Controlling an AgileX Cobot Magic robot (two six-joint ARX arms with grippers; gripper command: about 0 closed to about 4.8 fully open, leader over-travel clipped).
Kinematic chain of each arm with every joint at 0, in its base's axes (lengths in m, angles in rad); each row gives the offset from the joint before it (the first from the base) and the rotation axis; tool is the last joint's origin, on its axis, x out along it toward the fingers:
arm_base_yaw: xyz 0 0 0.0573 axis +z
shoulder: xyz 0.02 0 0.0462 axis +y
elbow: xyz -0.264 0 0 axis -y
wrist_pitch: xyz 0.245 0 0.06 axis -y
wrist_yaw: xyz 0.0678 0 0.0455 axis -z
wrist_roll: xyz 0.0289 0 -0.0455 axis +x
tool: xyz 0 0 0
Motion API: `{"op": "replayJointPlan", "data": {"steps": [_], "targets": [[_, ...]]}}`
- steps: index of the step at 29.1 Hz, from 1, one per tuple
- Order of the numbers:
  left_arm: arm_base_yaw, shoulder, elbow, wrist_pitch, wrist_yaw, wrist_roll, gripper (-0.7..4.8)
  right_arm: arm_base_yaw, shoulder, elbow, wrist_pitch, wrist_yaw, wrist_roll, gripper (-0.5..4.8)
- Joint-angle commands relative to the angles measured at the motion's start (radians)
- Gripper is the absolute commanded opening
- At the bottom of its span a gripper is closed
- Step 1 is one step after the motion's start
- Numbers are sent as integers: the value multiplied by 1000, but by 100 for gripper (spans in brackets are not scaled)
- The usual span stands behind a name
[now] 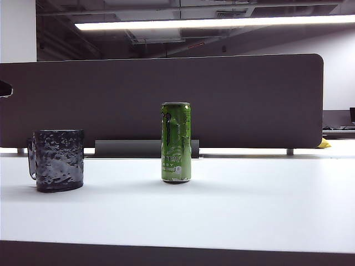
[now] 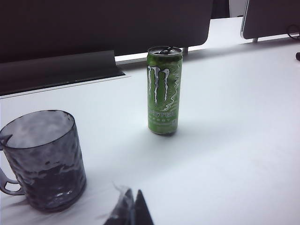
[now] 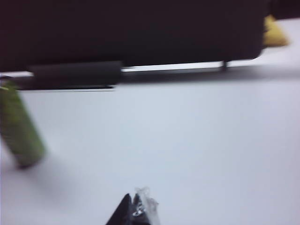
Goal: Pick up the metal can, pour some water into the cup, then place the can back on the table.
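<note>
The metal can (image 1: 176,142), bright green with a claw-mark logo, stands upright near the middle of the white table (image 1: 249,205). The cup (image 1: 57,159), a dark hammered mug with a side handle, sits to its left. In the left wrist view the can (image 2: 164,90) is farther off and the cup (image 2: 43,159) stands close beside my left gripper (image 2: 133,193), whose tips are pressed together with nothing between them. In the blurred right wrist view the can (image 3: 18,125) appears far to one side; my right gripper (image 3: 132,198) is shut and empty. Only a small part of my left gripper shows in the exterior view.
A long dark partition (image 1: 166,100) runs along the back of the table, with a low dark block (image 1: 127,148) at its foot behind the can. A yellow object (image 1: 324,144) lies at the far right past the partition.
</note>
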Motion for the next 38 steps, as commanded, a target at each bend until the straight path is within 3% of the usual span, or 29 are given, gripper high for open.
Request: {"op": "replayJointPlan", "data": {"steps": [1, 7, 14, 18, 19, 20, 22, 23, 24, 27, 32, 35, 38], "targets": [[1, 1, 1, 13, 3, 0, -5, 2, 0, -2, 11, -116, 175, 0], [5, 1, 1, 13, 3, 0, -5, 2, 2, 29, 68, -385, 343, -1], [15, 1, 1, 13, 2, 0, -5, 3, 90, 172, 56, -413, 327, -2], [15, 1, 1, 13, 3, 0, -5, 3, 263, 299, 68, -474, 285, 0], [15, 1, 1, 13, 3, 0, -5, 6, 326, 335, 85, -497, 274, 15], [15, 1, 1, 13, 3, 0, -5, 14, 379, 363, 102, -512, 256, 73], [15, 1, 1, 13, 3, 0, -5, 56, 498, 429, 124, -515, 199, 314], [15, 1, 1, 13, 3, 0, -5, 84, 548, 458, 124, -503, 160, 427], [15, 1, 1, 13, 3, 0, -5, 123, 616, 489, 124, -471, 116, 479], [15, 1, 1, 13, 3, 0, -5, 251, 785, 537, 174, -351, 20, 479], [15, 1, 1, 13, 3, 0, -5, 485, 1046, 538, 473, -106, -102, 479], [15, 1, 1, 13, 3, 0, -5, 559, 1198, 538, 660, 71, -108, 479], [15, 1, 1, 13, 3, 0, -5, 576, 1356, 539, 864, 120, -79, 479]]}}
